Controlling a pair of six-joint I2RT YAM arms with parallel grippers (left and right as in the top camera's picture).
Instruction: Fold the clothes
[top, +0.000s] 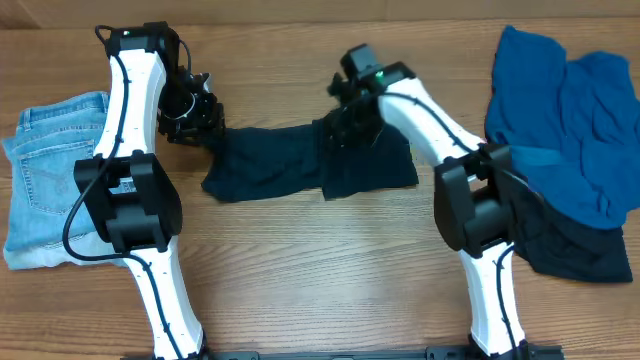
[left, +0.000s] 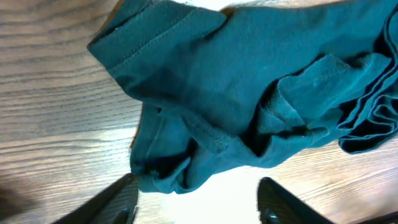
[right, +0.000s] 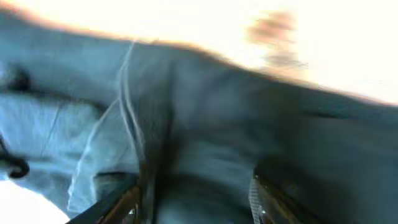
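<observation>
Now L gripper (left: 196, 202) hangs with fingers spread by the left end of the navy top (top: 280, 165), mid table (top: 300, 290). R gripper (right: 196, 199) is spread too, over its right half. The jeans (top: 50, 180) lie far left, the blue pile (top: 570, 110) far right.

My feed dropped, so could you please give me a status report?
Left gripper open at left end of navy top. Right gripper over its middle, grip unclear. Jeans and blue pile off to the sides.
</observation>
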